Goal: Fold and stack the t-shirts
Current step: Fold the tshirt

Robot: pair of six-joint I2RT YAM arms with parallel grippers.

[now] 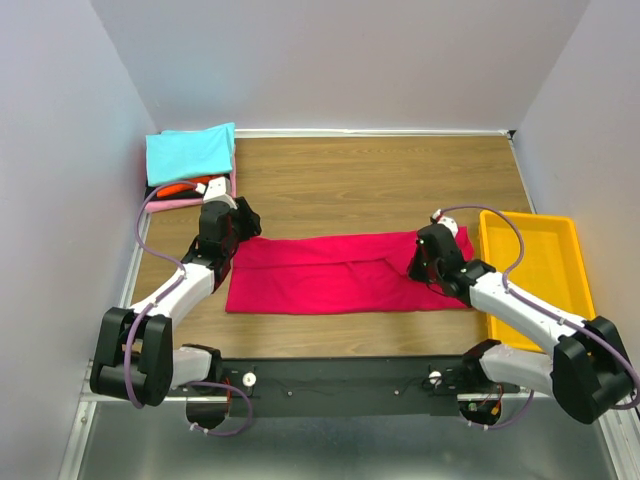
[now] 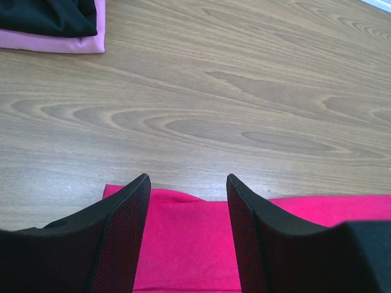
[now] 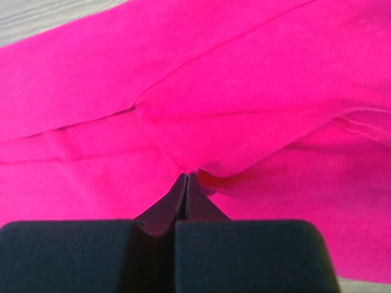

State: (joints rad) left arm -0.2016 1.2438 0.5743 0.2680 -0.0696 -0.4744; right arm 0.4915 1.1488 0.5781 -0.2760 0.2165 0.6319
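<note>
Right end effector (image 3: 186, 178), pressed together, seems to pinch a pucker of the crimson t-shirt (image 1: 330, 275), likely to carry a fold. Left end effector (image 2: 187, 178), spread, hovers over the shirt's far-left corner. The shirt lies mid-table (image 1: 380, 180), with the folded stack (image 1: 190, 155) at the far-left corner.

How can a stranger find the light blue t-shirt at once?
Start at the table and go to its far left corner, where folded shirts lie stacked. The cyan t-shirt is the top one: the only light blue cloth, with an orange-red shirt and a pink shirt below it.
</note>
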